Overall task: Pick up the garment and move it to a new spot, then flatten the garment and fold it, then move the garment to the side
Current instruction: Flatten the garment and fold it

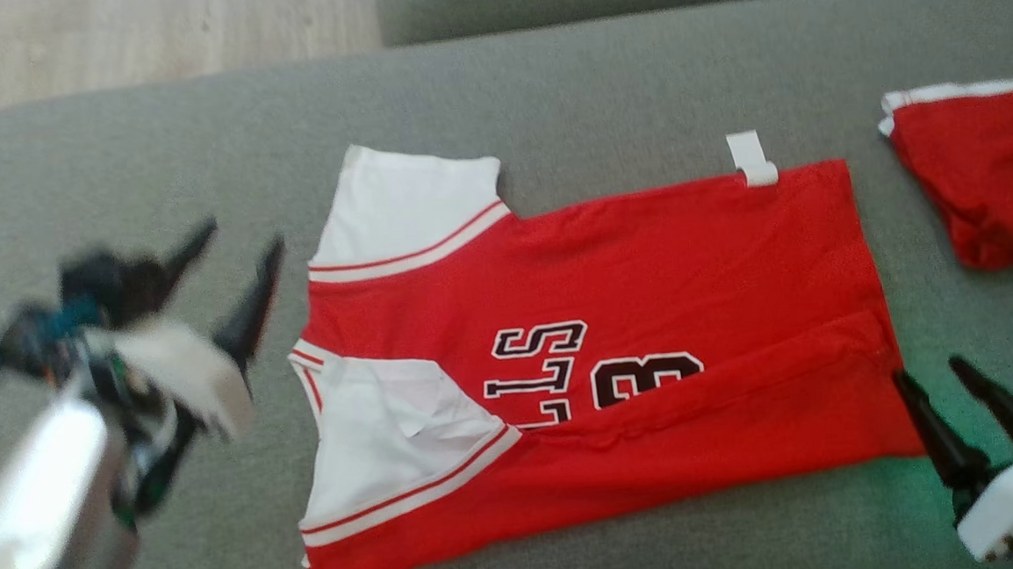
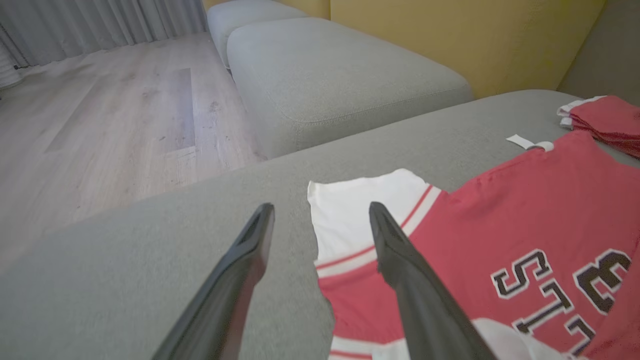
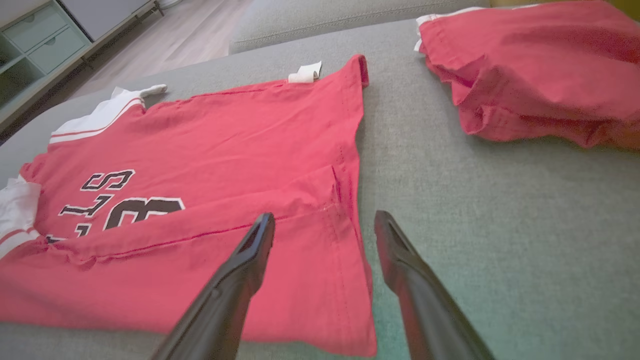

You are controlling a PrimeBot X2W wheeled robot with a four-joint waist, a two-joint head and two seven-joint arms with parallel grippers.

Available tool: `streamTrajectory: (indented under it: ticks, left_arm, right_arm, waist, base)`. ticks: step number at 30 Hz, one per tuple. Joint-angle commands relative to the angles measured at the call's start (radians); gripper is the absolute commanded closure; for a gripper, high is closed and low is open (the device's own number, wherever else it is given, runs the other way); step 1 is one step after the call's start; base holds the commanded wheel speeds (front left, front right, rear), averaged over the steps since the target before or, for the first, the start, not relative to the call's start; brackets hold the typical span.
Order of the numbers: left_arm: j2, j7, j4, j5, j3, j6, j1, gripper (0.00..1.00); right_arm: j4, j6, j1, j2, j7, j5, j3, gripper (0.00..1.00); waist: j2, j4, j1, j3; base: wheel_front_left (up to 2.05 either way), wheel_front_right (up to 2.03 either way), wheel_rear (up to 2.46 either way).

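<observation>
Head view: one left end effector [image 1: 241, 233] is hovering, fingers spread and empty, just beside the collar end of one red jersey [image 1: 646, 258]. The jersey is lying flat mid-way along the grey cushion [image 1: 547, 80], its near edge folded over. One right end effector [image 1: 927, 370] is gaping empty at the hem corner. A second red garment [image 1: 983, 167] is lying further right.

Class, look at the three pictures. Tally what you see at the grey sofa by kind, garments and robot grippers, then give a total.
Garments: 2 (jersey, second red garment)
Grippers: 2 (left gripper, right gripper, both with jaws open)
Total: 4
</observation>
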Motion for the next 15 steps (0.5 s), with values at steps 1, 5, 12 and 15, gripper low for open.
streamTrajectory:
  ticks: [1, 5, 12, 15]
  left_arm:
    - [0.037, 0.024, -0.007, -0.021, 0.045, -0.010, -0.099, 0.00]
    - [0.045, 0.138, 0.100, -0.074, -0.008, -0.032, -0.303, 0.00]
    - [0.077, 0.299, 0.299, -0.170, -0.157, -0.035, -0.573, 0.00]
    - [0.095, 0.312, 0.352, -0.186, -0.201, -0.035, -0.631, 0.00]
  right_arm:
    - [-0.041, 0.007, -0.036, -0.028, 0.002, -0.014, -0.008, 0.00]
    - [-0.086, 0.007, -0.068, -0.013, 0.036, -0.039, -0.016, 0.00]
    - [-0.148, 0.007, -0.137, 0.002, 0.077, -0.076, -0.030, 0.00]
    - [-0.160, 0.007, -0.159, 0.015, 0.082, -0.090, -0.026, 0.00]
  waist:
    - [0.0000, -0.025, -0.0002, 0.052]
    - [0.0000, -0.051, -0.0002, 0.123]
    - [0.0000, -0.119, -0.0002, 0.242]
    - [0.0000, -0.144, -0.0002, 0.275]
  base:
    - [0.00, 0.00, 0.00]
    - [0.00, 0.00, 0.00]
    - [0.00, 0.00, 0.00]
    - [0.00, 0.00, 0.00]
